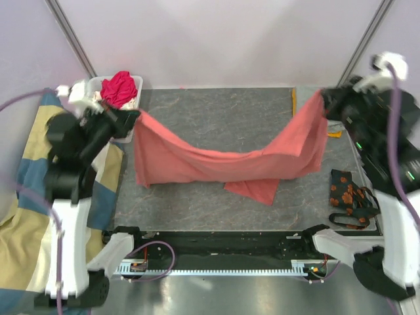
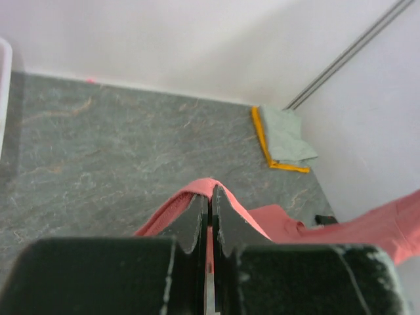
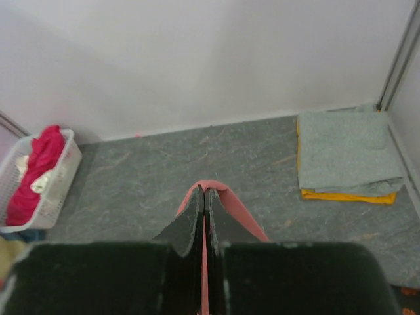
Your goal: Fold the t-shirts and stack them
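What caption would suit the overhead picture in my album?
A salmon-pink cotton t-shirt sags between the left fingers and right fingers, both clamped on it, above the grey stone-patterned table.

The pink tee (image 1: pixel 216 157) is soft, matt cloth that hangs in loose folds. My left fingers (image 2: pixel 193 223) are black matt plastic, a little scuffed with pale marks. The table (image 1: pixel 216 111) looks like grey veined stone, matt. The basket (image 3: pixel 52 197) is white plastic lattice.
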{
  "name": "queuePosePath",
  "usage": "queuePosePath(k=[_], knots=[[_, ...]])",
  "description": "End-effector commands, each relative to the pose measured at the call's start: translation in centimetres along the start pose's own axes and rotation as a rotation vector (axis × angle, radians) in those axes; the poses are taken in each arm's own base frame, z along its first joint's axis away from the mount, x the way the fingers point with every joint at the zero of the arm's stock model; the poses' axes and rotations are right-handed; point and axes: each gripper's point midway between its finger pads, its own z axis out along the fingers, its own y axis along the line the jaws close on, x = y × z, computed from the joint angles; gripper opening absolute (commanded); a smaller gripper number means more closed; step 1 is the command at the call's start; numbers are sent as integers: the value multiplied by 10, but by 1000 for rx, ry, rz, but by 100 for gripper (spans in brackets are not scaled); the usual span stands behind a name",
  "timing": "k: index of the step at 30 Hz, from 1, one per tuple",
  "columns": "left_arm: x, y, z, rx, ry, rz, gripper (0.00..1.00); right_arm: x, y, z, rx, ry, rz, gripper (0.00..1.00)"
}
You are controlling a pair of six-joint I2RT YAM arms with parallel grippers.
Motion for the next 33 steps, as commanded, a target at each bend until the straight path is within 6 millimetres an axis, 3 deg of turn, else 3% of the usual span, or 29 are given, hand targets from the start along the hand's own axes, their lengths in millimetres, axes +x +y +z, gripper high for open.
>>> queuePosePath(k=[1, 3, 4, 5, 6, 7, 8, 9, 11, 12, 14, 15, 16, 17, 18, 19, 20, 21, 22, 23, 24, 26, 27, 28, 29, 30, 31, 32, 33], knots=[[16, 57, 113, -72, 65, -34, 2, 46, -5, 130, 75, 82, -9, 0], [1, 68, 146, -83, 27, 2, 2, 64, -14, 186, 81, 120, 4, 0], [13, 90, 176, -129, 68, 2, 2, 44, -20, 200, 92, 76, 17, 0], [15, 99, 193, -141, 84, 9, 2, 63, -28, 235, 107, 119, 16, 0], [-13, 92, 206, -124, 34, 34, 2, 58, -30, 248, 98, 109, 19, 0], [4, 110, 235, -137, 87, 19, 2, 40, -25, 268, 77, 64, 20, 0], [1, 108, 245, -127, 96, 3, 2, 29, -20, 274, 55, 39, 20, 0], [-36, 88, 250, -79, 33, 13, 2, -15, -8, 267, 16, -60, 28, 0], [-45, 77, 267, -19, 32, -24, 2, -32, 3, 270, -36, -102, 31, 0], [-77, 52, 259, 32, -28, -10, 2, -54, 10, 260, -63, -157, 36, 0], [-101, 23, 247, 108, -56, -8, 2, -91, 22, 229, -113, -250, 36, 0], [-126, 0, 227, 146, -105, 16, 2, -86, 20, 226, -111, -240, 34, 0], [-134, -11, 215, 169, -121, 28, 2, -112, 26, 190, -130, -303, 33, 0], [-154, -33, 181, 197, -178, 62, 2, -118, 32, 176, -162, -321, 26, 0], [-145, -30, 176, 183, -156, 64, 2, -105, 29, 175, -156, -286, 27, 0], [-147, -34, 161, 180, -174, 79, 2, -120, 33, 140, -175, -328, 26, 0], [-144, -35, 150, 172, -181, 98, 2, -119, 36, 130, -192, -326, 23, 0], [-130, -33, 128, 158, -170, 103, 2, -98, 30, 132, -181, -277, 26, 0], [-125, -29, 121, 141, -181, 112, 2, -106, 33, 101, -199, -309, 26, 0], [-115, -23, 116, 122, -174, 122, 2, -100, 33, 93, -210, -303, 24, 0], [-89, -11, 108, 93, -133, 115, 2, -76, 27, 98, -197, -246, 30, 0], [-64, 5, 106, 54, -89, 115, 2, -66, 27, 72, -212, -236, 34, 0], [-31, 23, 112, 25, -18, 92, 2, -39, 23, 77, -214, -168, 38, 0], [-22, 24, 104, 24, -11, 89, 2, -33, 22, 63, -222, -162, 46, 0], [11, 44, 109, -9, 50, 68, 2, -17, 19, 61, -221, -127, 50, 0], [25, 54, 109, -31, 65, 63, 2, 23, 10, 70, -203, -36, 60, 0], [36, 60, 106, -44, 72, 66, 2, 34, 7, 60, -204, -26, 63, 0], [72, 82, 109, -84, 139, 53, 2, 54, 1, 61, -190, 15, 69, 0], [84, 92, 110, -112, 152, 53, 2, 102, -13, 68, -154, 114, 76, 0]])
